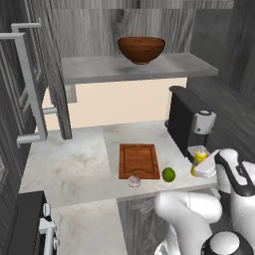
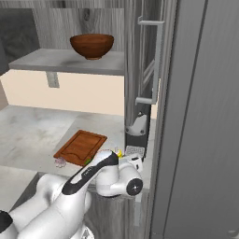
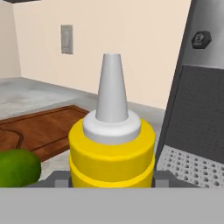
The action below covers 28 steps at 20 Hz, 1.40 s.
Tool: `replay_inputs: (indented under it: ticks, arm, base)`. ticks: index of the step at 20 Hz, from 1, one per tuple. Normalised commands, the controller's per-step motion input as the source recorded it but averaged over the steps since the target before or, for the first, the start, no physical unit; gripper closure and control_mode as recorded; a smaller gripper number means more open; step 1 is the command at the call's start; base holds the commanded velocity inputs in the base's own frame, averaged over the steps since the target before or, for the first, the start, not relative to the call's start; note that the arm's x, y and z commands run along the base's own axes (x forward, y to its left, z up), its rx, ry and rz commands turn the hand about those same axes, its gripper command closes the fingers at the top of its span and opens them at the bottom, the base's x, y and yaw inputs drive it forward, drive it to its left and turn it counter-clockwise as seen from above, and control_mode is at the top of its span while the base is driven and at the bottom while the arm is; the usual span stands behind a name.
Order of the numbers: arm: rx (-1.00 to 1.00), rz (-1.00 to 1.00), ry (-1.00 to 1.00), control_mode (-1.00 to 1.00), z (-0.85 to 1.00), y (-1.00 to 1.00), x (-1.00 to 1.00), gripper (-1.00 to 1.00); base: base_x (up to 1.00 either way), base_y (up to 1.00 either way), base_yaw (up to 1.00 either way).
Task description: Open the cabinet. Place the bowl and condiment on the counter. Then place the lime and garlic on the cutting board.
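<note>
Counter (image 1: 69, 164) edge: gripper (image 1: 203, 167) clamps the condiment (image 3: 112, 151), squeezed between lime (image 3: 17, 168) and coffee machine (image 1: 189, 119).

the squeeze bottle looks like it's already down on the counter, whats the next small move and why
Probably open the end effector wider and back it off. The condiment stands upright on the counter beside the lime, apparently set down, while the bowl sits on the cabinet shelf.
</note>
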Motion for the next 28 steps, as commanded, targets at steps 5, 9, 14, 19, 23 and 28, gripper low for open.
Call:
replay_inputs:
  ticks: [5,9,14,19,23,28]
  arm:
    - [0.00,0.00,0.00,-1.00,-0.24,0.13,0.26,1.00]
    - [0.00,0.00,0.00,-1.00,-0.26,0.09,0.15,1.00]
    - [0.00,0.00,0.00,-1.00,-0.25,0.07,0.02,1.00]
    - [-0.01,0.00,0.00,-1.00,-0.27,0.12,0.00,1.00]
    - [-0.02,0.00,0.00,-1.00,-0.26,0.17,0.00,1.00]
    - [-0.02,0.00,0.00,-1.00,-0.20,0.12,0.00,-1.00]
  base:
    - [0.00,0.00,0.00]
    - [0.00,0.00,0.00]
    - [0.00,0.00,0.00]
    - [0.00,0.00,0.00]
    - [0.00,0.00,0.00]
    - [0.00,0.00,0.00]
